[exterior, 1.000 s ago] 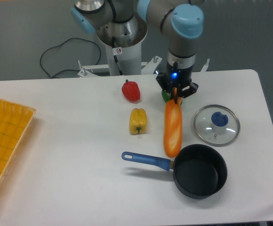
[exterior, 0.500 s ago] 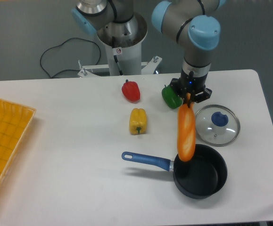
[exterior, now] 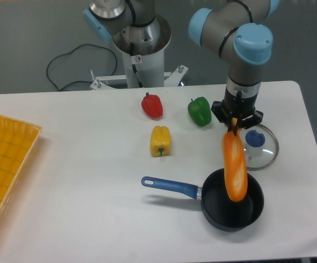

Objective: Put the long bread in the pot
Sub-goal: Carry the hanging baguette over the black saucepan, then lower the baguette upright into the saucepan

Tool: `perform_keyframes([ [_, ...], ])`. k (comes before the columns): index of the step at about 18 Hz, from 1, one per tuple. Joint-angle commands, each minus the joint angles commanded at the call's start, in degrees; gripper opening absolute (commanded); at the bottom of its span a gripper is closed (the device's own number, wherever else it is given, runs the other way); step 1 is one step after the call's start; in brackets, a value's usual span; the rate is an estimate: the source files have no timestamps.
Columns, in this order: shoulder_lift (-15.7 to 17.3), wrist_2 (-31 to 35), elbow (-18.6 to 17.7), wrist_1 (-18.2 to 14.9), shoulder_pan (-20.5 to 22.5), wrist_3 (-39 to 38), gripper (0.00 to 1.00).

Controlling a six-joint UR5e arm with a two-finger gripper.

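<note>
A yellow pepper [exterior: 160,141], a red pepper [exterior: 153,105] and a green pepper [exterior: 200,110] are sitting left of the pot [exterior: 232,206]. The claw [exterior: 235,121] is gripping the long bread [exterior: 235,172] by its top end, and the loaf is hanging upright over the pot, with a glass lid [exterior: 256,147] lying just behind.

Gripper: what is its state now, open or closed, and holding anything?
Gripper: closed on the top end of the long bread, which hangs above the pot.

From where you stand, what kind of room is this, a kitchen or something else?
Probably a robotics lab, not a kitchen: a robot arm is bolted behind a bare white table, cables trail across the grey floor, and the peppers and long bread look like glossy toys.
</note>
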Motion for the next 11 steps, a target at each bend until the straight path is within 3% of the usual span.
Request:
perform_keyframes([
  [11, -3.5, 4.2, 1.1, 0.0, -3.2, -1.9, 0.0],
])
